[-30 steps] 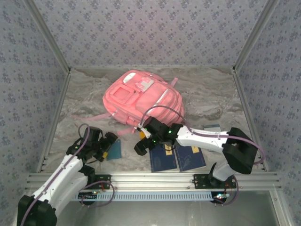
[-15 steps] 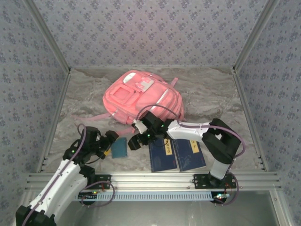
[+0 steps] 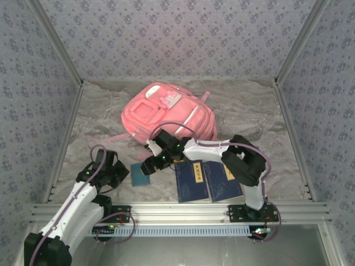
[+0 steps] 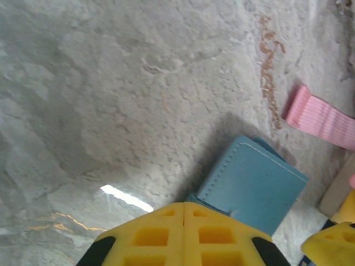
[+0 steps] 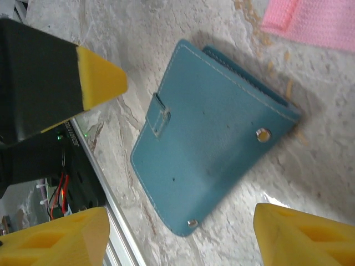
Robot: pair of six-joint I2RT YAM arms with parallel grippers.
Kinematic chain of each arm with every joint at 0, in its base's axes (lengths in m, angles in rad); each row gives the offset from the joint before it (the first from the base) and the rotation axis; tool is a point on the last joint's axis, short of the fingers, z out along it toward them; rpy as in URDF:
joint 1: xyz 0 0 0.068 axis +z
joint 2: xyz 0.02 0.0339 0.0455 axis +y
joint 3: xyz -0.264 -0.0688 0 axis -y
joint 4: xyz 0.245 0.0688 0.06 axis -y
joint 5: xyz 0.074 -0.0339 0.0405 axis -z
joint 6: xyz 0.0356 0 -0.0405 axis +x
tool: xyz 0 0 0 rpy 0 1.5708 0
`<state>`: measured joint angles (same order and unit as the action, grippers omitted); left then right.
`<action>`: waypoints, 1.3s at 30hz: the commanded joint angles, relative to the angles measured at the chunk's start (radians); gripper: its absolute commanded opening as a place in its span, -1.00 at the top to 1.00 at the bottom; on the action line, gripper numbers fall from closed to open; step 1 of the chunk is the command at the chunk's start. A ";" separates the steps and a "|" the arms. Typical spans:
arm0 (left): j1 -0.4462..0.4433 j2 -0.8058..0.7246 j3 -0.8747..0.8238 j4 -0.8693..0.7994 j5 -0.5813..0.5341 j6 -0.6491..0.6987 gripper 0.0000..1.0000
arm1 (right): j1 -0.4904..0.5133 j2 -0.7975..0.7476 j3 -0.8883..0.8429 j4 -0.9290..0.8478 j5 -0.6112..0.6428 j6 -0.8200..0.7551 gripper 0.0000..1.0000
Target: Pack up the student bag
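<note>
The student bag, pink and soft, lies at the middle back of the table, and one of its straps reaches toward the front. A teal snap wallet lies flat in front of it. My left gripper sits at the wallet's left edge. In the left wrist view its yellow jaws are pressed together with nothing between them, and the wallet lies just past their tips. My right gripper hangs open over the wallet, one finger off each side.
Two dark blue books lie side by side right of the wallet, near the front rail. Patterned walls close in the back and both sides. The left gripper's finger sits close beside the right gripper.
My right arm has swung left from the books to above the wallet, its jaws narrowing a little. The left gripper has shut and drawn back slightly to the left.
</note>
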<state>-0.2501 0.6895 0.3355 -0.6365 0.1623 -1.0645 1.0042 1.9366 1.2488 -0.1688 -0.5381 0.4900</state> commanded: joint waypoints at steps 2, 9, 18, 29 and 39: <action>0.011 0.015 -0.024 -0.006 -0.014 0.028 1.00 | 0.010 0.048 0.059 -0.061 0.006 -0.010 -0.42; 0.012 0.082 -0.047 0.030 0.009 0.028 1.00 | 0.009 0.094 0.091 -0.092 -0.007 -0.004 -0.42; 0.012 0.163 -0.067 0.136 0.063 0.024 1.00 | 0.021 0.138 0.136 -0.108 -0.014 -0.013 -0.44; 0.011 0.261 -0.079 0.216 0.104 0.029 1.00 | 0.001 0.154 0.167 -0.028 -0.164 0.064 -0.43; 0.011 0.254 -0.096 0.230 0.116 0.022 1.00 | -0.013 0.194 0.175 0.074 -0.285 0.168 -0.43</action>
<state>-0.2287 0.8986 0.3218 -0.5758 0.2077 -1.0546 0.9836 2.0941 1.3911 -0.1486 -0.7303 0.6090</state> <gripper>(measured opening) 0.040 0.714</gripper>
